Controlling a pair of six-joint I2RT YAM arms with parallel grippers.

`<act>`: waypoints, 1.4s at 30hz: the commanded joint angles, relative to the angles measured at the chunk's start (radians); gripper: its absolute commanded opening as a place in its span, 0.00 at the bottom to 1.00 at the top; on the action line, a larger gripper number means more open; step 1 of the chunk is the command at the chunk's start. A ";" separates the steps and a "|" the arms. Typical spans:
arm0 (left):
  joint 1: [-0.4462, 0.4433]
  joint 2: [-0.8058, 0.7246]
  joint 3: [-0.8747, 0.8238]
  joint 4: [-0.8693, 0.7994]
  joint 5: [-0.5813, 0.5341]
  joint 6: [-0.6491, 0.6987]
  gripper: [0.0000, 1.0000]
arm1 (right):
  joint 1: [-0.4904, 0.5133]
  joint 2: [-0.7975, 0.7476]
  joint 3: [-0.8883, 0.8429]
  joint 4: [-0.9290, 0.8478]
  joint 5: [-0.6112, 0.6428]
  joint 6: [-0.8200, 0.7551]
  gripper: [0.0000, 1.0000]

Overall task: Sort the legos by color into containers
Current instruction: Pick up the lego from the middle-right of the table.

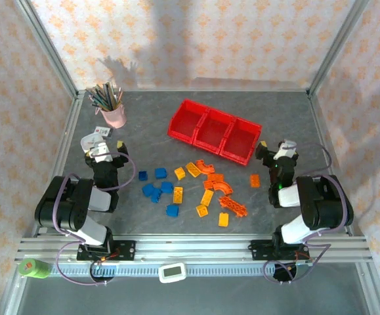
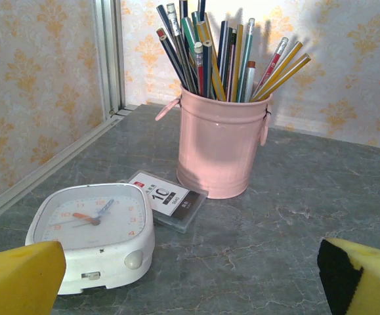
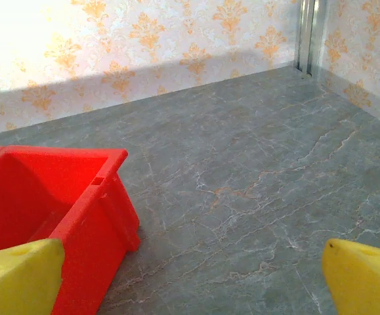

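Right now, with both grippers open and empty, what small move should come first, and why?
Probably turn the left gripper toward the blue bricks. It is open and facing the pencil cup, those bricks lie nearest it, and the red bins look empty.

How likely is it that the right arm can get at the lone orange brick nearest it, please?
Probably yes: the orange brick lies by itself, close beside the open right hand, with nothing between them.

Containers (image 1: 214, 131): three joined red bins sitting in a slanted row, far back on the table (image 1: 144, 131).
Legos (image 1: 207, 197): blue, yellow and orange bricks lying scattered loose just in front of them.
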 commanded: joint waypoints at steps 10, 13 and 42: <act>-0.001 0.005 0.021 0.012 0.018 0.017 0.99 | -0.001 -0.006 0.002 0.038 -0.007 -0.015 1.00; -0.001 0.004 0.021 0.012 0.019 0.016 0.99 | -0.001 -0.006 0.002 0.038 -0.007 -0.015 1.00; 0.000 -0.243 -0.012 -0.130 0.015 0.009 0.99 | 0.006 -0.191 0.064 -0.236 0.045 0.033 1.00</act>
